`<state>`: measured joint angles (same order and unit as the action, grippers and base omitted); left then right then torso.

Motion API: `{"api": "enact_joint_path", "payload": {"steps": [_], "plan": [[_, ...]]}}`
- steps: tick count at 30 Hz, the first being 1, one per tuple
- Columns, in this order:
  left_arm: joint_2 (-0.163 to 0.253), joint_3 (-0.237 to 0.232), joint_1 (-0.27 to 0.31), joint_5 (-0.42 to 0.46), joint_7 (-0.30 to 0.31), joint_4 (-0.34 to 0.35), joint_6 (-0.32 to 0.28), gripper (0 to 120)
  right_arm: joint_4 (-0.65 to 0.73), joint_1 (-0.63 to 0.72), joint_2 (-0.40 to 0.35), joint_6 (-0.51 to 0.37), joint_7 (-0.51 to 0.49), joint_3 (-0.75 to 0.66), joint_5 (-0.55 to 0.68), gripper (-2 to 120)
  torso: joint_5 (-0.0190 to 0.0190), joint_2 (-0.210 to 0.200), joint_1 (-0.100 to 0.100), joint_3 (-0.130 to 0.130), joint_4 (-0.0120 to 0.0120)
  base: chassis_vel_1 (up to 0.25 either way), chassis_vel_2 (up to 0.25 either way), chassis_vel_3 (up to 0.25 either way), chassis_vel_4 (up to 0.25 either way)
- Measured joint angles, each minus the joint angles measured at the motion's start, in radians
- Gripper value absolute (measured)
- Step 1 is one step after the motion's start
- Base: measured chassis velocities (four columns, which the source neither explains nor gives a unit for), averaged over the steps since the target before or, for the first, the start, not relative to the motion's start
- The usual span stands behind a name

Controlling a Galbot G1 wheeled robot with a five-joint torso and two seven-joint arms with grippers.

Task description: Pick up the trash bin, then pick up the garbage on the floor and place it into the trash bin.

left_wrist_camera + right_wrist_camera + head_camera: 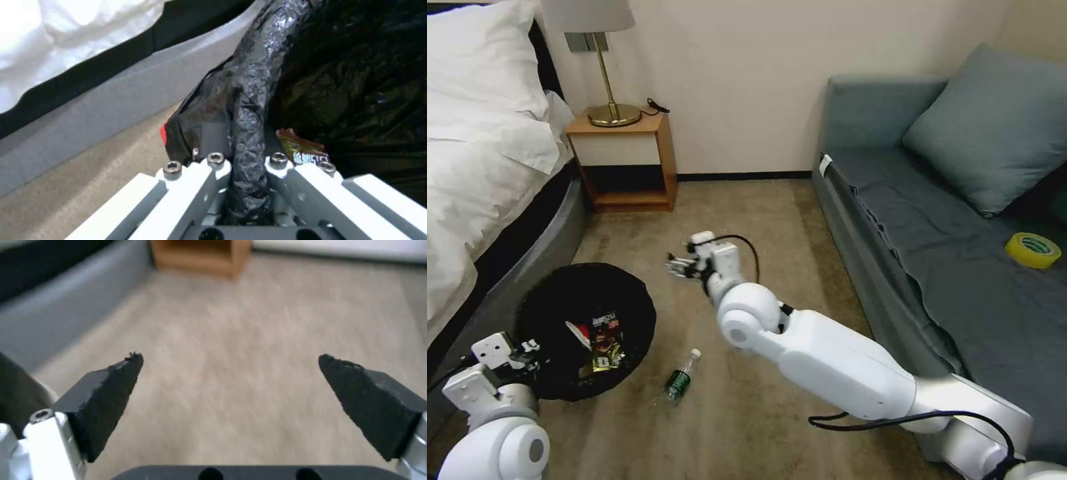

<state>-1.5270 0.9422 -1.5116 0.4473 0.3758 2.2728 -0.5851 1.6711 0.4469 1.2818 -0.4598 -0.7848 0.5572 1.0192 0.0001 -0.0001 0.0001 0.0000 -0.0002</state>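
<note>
The trash bin [554, 300], lined with a crinkled black bag, sits low by the bed at my left. My left gripper [528, 348] is shut on the bin's near rim; in the left wrist view the gripper [247, 166] pinches the bag-covered rim [251, 110]. Inside the bin lie garbage items: a red-and-white packet [579, 331] and a dark snack wrapper [606, 347], whose red end [302, 150] also shows from the wrist. A green-labelled clear bottle [680, 379] lies on the carpet right of the bin. My right gripper [680, 265] [231, 363] hovers open and empty over bare carpet beyond the bottle.
A bed [480, 167] runs along the left, with a wooden nightstand [624, 160] and brass lamp [610, 110] at the wall. A grey sofa [920, 220] with a cushion [994, 127] and a yellow tape roll [1032, 250] lines the right. Carpet lies between.
</note>
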Motion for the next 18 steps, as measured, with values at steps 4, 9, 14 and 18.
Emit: {"api": "enact_joint_path", "payload": {"steps": [4,9,14,18], "plan": [[0.0,0.007,-0.001,0.004,-0.001,0.001,0.0,3,-0.068,0.037,0.024,-0.01,-0.04,0.03,0.047,100,0.0,0.0,0.0,0.0,0.0001,0.0,0.0,0.0,0.0],[-0.003,0.012,-0.007,0.005,-0.002,0.009,0.0,3,-0.2,0.054,0.078,-0.004,-0.052,0.084,0.078,100,-0.0002,0.0,0.0,0.0,0.0002,0.0,0.0,0.0,0.0],[-0.008,0.012,-0.015,0.004,-0.002,0.021,0.0,3,-0.332,0.07,0.146,0.012,-0.041,0.131,0.066,100,-0.0002,0.0,0.0,0.0,0.0003,0.0,0.0,0.0,0.0],[-0.013,0.016,-0.021,0.004,-0.002,0.026,0.0,3,-0.416,0.087,0.197,0.019,-0.023,0.155,0.055,100,-0.0003,0.0,0.0,0.0,0.0002,0.0,0.0,0.0,0.0]]}}
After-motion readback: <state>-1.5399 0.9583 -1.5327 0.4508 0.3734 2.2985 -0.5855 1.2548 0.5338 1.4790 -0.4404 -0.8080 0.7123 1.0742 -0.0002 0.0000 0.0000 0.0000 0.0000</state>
